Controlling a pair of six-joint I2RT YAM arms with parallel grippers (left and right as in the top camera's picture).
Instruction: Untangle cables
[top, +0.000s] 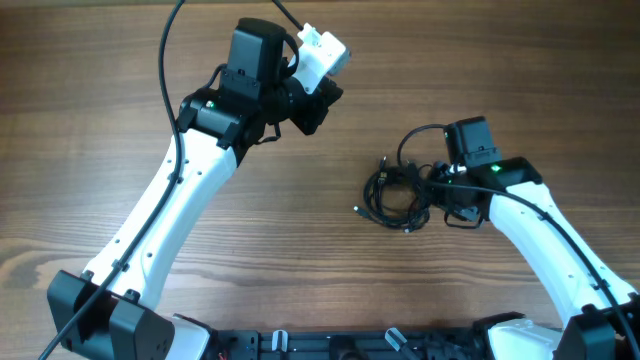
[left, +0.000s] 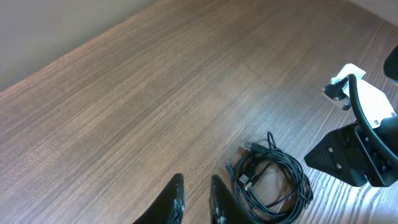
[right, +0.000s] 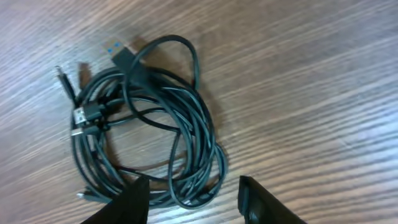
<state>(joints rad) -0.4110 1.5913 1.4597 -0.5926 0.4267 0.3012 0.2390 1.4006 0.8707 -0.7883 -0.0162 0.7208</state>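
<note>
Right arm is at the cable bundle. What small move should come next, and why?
Probably lower the right gripper onto the cables: its open jaws hang over the bundle's nearest loops, nothing is gripped, and the left gripper is well away.

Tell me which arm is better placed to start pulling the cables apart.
Right. The right gripper hangs open just over the cables, a finger on either side of the bundle's edge. The left gripper is well off to the side, away from them.
</note>
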